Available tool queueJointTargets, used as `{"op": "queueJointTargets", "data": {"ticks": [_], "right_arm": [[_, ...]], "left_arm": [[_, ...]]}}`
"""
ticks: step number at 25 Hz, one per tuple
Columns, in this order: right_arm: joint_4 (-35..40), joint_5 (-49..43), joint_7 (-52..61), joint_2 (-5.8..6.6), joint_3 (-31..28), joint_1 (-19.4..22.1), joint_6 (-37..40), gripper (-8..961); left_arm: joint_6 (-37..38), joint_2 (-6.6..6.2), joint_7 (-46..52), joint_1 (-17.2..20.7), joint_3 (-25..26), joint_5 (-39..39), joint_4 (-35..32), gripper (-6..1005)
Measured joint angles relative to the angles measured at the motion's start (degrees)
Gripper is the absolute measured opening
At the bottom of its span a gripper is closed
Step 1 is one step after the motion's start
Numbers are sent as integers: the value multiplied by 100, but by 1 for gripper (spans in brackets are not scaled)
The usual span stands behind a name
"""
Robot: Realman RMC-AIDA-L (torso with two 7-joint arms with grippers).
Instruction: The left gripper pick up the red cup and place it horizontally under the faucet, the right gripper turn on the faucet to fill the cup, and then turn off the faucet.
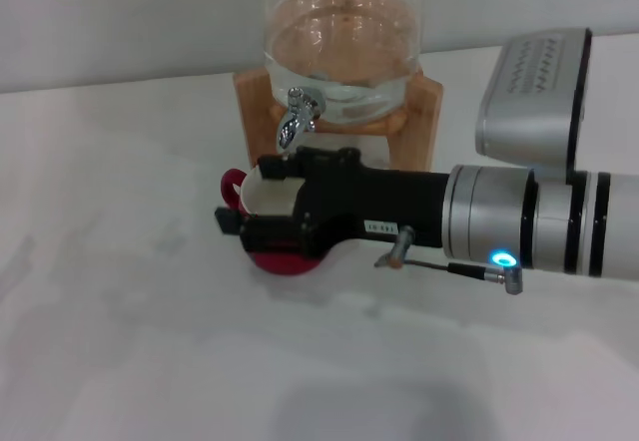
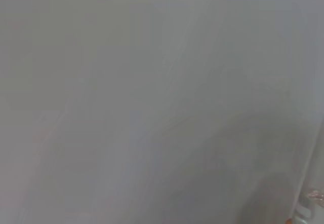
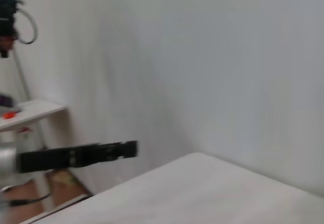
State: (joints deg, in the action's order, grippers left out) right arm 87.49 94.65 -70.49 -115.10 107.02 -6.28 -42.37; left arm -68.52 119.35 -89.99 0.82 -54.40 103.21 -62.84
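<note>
Currently the right gripper (image 1: 262, 195), open, reaches over the red cup (image 1: 272, 223) just below the faucet (image 1: 297, 117); it should approach the lever squarely and avoid nudging the cup.

The right gripper (image 1: 262, 196) has a small white label (image 1: 381, 227), but its tiny letters cannot be read.

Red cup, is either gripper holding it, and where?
Cannot be told. The right gripper, open, lies across the red cup, hiding any contact; the left gripper is well away from it.
</note>
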Motion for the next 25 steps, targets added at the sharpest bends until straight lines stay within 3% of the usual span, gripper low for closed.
{"op": "queueJointTargets", "data": {"ticks": [6,25], "right_arm": [[67,-113,207,10,173,65,537,781],[32,-124,291,14,135,-22,494,781]], "left_arm": [[85,-5,-12,-3,9,-26,13,876],[155,-17,-24,-185,9,-170,143,877]]}}
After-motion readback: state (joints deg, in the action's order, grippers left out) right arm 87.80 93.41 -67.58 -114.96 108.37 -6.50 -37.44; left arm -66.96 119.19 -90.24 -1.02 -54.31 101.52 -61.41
